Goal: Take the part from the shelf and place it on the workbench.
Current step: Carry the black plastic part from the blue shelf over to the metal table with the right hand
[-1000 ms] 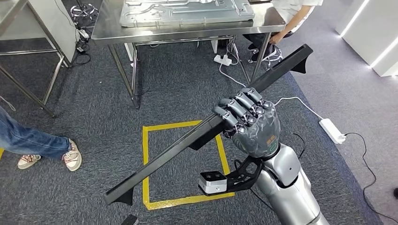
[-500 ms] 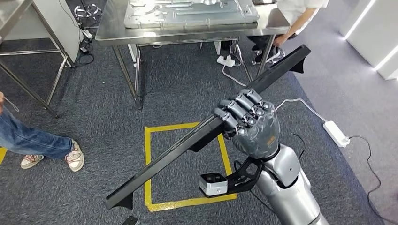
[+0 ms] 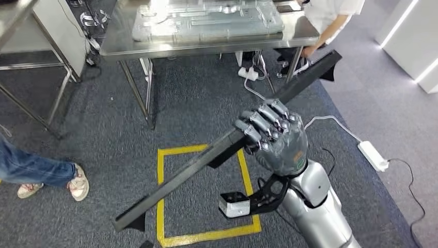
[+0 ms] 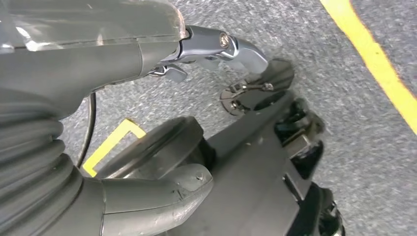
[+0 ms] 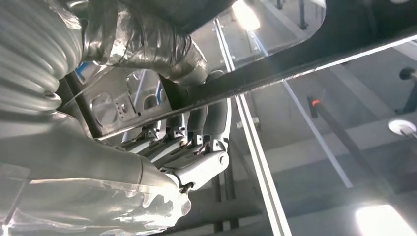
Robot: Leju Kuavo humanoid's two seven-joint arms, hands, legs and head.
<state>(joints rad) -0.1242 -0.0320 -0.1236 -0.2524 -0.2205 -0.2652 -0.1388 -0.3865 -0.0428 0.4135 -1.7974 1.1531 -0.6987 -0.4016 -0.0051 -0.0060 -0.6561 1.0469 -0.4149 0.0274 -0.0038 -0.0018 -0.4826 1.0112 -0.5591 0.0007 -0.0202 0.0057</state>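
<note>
Black long part (image 3: 227,142) crosses your head view on a slant, gripped near its middle by the right hand (image 3: 274,139), fingers wrapped over it, above the yellow floor square (image 3: 161,196). Steel workbench (image 3: 206,44) stands ahead, a metal panel (image 3: 206,20) on it. Right wrist view: fingers (image 5: 196,142) curl round the bar. Left wrist view: left hand (image 4: 147,172) over carpet; you can't tell its finger state.
</note>
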